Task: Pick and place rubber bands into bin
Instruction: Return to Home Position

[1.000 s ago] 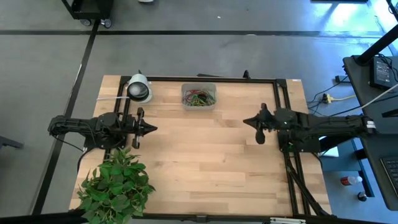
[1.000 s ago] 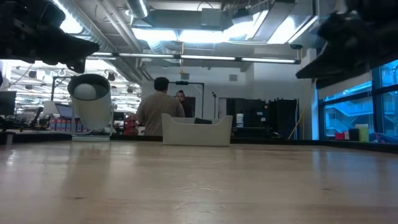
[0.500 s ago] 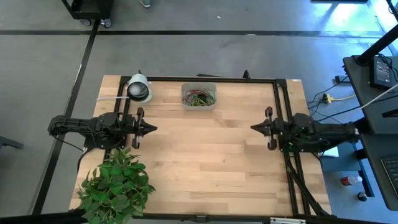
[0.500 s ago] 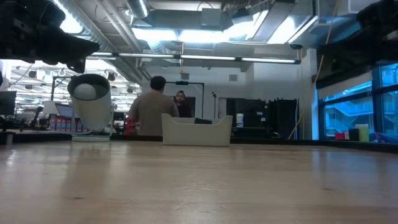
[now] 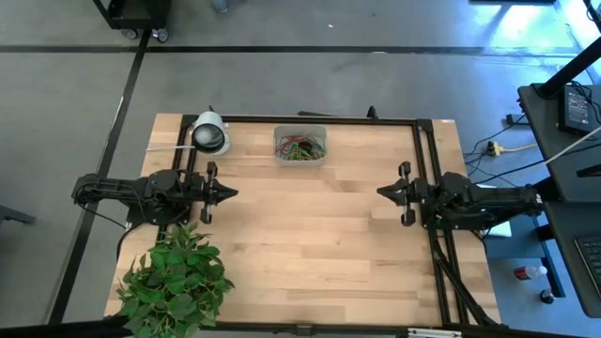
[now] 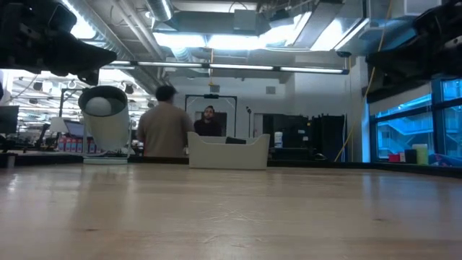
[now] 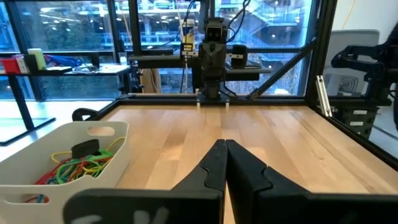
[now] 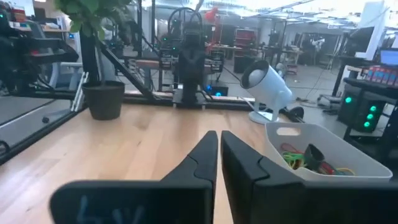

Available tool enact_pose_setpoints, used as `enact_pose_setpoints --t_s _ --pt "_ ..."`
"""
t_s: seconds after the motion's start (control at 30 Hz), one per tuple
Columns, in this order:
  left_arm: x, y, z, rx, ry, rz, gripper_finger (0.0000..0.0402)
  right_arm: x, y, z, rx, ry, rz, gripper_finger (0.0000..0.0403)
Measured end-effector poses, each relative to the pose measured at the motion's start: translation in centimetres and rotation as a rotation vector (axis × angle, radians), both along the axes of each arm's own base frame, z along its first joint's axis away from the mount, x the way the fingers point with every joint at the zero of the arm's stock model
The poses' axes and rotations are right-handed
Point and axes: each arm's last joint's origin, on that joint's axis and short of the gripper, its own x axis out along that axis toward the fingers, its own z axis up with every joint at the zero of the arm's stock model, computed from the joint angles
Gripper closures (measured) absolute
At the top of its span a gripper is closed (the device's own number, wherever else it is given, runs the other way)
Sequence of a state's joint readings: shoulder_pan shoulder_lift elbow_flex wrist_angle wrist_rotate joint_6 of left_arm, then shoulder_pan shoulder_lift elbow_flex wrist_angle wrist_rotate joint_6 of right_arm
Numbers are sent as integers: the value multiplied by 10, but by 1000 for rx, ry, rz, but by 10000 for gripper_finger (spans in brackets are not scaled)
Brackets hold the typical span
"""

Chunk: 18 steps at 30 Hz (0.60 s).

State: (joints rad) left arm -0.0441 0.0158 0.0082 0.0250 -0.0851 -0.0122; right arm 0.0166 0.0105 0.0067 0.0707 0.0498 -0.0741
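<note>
The bin [image 5: 300, 145] is a small translucent container near the table's far edge, and it sits flat on the wood. The rubber bands [image 5: 300, 148] lie inside it as a tangle of green, red and orange loops, seen also in the left wrist view [image 7: 73, 169] and the right wrist view [image 8: 309, 159]. My left gripper [image 5: 231, 194] hovers shut near the table's left side, pointing right. My right gripper [image 5: 380, 192] hovers slightly open near the right side, pointing left. Both are well short of the bin and hold nothing.
A white cylindrical device [image 5: 210, 133] stands at the far left corner, left of the bin. A leafy potted plant [image 5: 174, 277] fills the near left corner. A black frame [image 5: 418, 131] runs along the far and right edges. Bare wood lies between the two grippers. People stand in the room behind [image 6: 164, 130].
My right gripper has drawn back toward the table's right edge and slightly toward the near edge, and its wrist has turned so the fingers lie level. It has opened slightly. In the room behind, a person has walked leftward.
</note>
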Motion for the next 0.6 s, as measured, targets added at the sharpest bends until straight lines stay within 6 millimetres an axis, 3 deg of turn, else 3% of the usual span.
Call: enact_pose_setpoints --t_s 0.6 --pt "0 0 0 0 -1 0 400 0 0 0 43 -1 2 371"
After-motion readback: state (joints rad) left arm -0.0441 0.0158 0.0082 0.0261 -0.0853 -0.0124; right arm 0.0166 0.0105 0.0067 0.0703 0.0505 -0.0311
